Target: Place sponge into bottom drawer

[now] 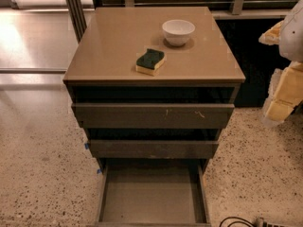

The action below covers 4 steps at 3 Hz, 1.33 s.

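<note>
Sponge [151, 62]: lies flat on the counter [109, 56], centre of frame, dark green scouring side up, yellow foam showing along its near edge. It sits close to the counter's front edge and is turned a little askew.

Bottom drawer [151, 193]: pulled well out at lower centre of frame. Flat grey floor in full view, with nothing visible in it.

Hand [284, 74]: at the far right edge of frame, pale yellow and white parts partly cut off. It is well apart from the sponge and off to the side of the cabinet. It is not holding the sponge. It is open.

Step in hand, as I judge it: the very start. The drawer is open but the pick-up is not yet made. The next move calls for bringing the hand leftward across the frame over the counter, down onto the sponge, and closing on its short sides. Then comes a lift, a carry out past the front edge, and a descent past the two upper fronts into the tray.

White bowl [178, 31]: stands behind and to the right of the sponge, apart from it. It deserves some care on the approach from the right.

Surface: tan, smooth, slightly glossy. Below it a scratched drawer front [154, 115] and a narrower plain one [154, 148], each standing out slightly.

Room: speckled pale floor [42, 174], bits of blue tape [87, 145] at the cabinet's left side, a dark cable [236, 221] at lower right, and bright reflections at upper left.
</note>
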### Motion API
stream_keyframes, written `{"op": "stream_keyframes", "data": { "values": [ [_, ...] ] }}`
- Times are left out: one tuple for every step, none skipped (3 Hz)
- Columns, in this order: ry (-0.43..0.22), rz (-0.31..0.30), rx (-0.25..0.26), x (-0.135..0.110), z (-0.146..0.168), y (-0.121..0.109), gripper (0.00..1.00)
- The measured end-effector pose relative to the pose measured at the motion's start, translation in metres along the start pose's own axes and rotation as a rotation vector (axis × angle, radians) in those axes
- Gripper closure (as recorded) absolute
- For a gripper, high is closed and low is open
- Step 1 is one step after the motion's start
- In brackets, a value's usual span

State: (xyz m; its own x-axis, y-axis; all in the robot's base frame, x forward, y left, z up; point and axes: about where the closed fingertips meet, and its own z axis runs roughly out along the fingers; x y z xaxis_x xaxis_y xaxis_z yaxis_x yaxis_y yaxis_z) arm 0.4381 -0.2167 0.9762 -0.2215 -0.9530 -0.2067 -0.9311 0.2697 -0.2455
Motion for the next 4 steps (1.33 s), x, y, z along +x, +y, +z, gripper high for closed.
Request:
{"op": "stream_keyframes", "data": {
  "values": [
    [0.000, 0.000, 0.000, 0.000, 0.000, 0.000, 0.00],
    [-0.034, -0.062, 0.013, -0.019, 0.017, -0.025, 0.00],
    [-0.094, -0.131, 0.014, -0.044, 0.041, -0.059, 0.00],
    [-0.095, -0.131, 0.014, -0.044, 0.041, -0.059, 0.00]
  ]
}}
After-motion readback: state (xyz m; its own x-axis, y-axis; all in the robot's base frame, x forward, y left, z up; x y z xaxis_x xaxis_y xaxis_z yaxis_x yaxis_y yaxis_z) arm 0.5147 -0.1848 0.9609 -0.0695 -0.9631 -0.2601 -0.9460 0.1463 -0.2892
